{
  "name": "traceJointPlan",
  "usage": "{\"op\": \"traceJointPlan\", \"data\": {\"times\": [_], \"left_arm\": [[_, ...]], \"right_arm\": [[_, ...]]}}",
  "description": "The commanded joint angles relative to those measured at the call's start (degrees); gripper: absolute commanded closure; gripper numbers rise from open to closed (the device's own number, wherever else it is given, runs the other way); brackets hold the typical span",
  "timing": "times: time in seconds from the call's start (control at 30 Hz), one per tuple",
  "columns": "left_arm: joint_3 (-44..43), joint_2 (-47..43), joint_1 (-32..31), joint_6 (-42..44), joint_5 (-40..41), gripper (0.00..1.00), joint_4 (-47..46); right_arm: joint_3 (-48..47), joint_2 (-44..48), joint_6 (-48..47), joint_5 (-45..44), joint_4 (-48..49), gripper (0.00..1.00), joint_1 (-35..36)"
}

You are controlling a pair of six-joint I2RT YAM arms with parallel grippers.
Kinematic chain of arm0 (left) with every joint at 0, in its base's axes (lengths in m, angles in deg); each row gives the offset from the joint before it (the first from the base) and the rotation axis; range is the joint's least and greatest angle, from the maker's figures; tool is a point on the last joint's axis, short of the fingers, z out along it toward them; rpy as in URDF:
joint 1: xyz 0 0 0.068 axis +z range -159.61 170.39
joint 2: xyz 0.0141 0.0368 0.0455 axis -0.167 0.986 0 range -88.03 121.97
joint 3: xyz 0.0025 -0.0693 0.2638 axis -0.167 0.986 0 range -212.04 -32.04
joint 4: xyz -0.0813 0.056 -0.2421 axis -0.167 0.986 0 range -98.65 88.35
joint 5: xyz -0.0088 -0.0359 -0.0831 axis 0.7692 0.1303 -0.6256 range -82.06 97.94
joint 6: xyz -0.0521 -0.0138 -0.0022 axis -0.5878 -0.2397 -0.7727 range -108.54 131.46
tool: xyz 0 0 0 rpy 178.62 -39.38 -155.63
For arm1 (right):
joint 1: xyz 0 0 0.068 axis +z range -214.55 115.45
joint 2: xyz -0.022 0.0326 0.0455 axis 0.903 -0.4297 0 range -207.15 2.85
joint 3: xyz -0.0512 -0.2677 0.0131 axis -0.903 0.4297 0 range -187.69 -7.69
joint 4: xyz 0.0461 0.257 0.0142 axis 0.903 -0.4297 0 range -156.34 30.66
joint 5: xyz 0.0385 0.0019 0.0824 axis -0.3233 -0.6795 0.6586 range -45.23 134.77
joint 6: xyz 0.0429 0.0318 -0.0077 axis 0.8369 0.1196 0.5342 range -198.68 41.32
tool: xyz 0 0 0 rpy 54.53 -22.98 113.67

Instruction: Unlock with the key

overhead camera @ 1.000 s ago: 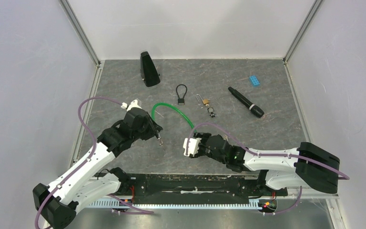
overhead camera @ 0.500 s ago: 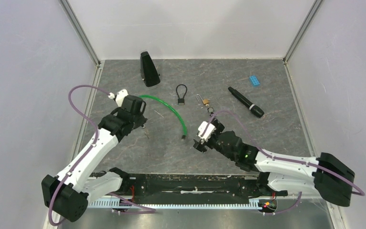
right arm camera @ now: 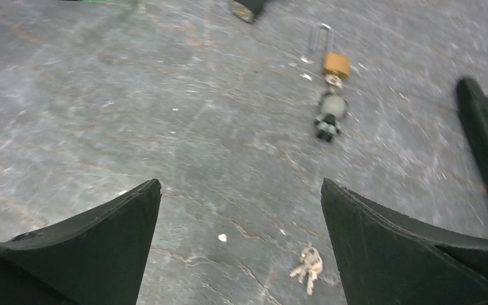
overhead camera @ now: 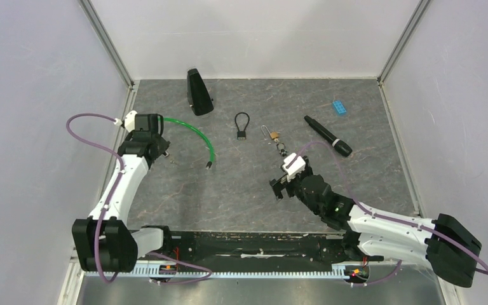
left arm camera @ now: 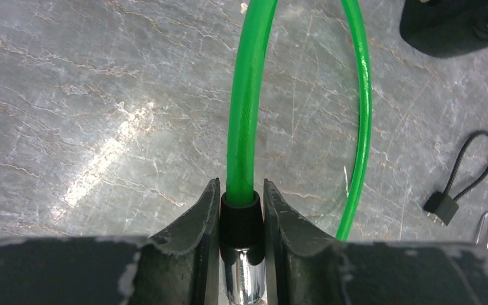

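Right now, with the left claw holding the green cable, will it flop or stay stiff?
Probably springy, not limp: the green cable holds a smooth arc from the left claw. Gripped at one end, its free end rests on the table.

"The right wrist view is smeared. The small brass padlock (right arm camera: 337, 65) shows no keyhole, and the little bunch of silver keys (right arm camera: 308, 262) is a pale blob."

"The black pen-shaped cylinder (right arm camera: 483, 133) runs off the right edge there too. In the left wrist view, the left claw (left arm camera: 241, 194) swallows the bright green cable's (left arm camera: 248, 95) chrome tip, and the black wedge-shaped block (left arm camera: 457, 25) is cropped at the top corner."
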Motion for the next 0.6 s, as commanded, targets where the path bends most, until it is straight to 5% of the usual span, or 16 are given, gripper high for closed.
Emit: {"op": "traceJointPlan", "data": {"times": [0.0,0.17,0.37,0.57], "left_arm": [[0.7,1.3,2.6,2.7,-4.4,0.75,-6.5],[0.2,3.5,4.1,3.6,-4.0,0.58,-4.0],[-1.4,5.1,4.3,5.9,-1.8,0.26,1.1],[-2.7,2.5,4.3,9.5,1.3,0.13,3.9]], "right_arm": [[0.8,2.6,9.8,-9.8,-1.4,0.02,-2.6],[0.7,4.4,11.9,-10.0,-3.8,0.02,-5.8],[0.1,5.0,15.0,-9.1,-8.5,0.02,-9.6],[-0.3,4.7,17.0,-7.1,-11.0,0.02,-11.8]]}}
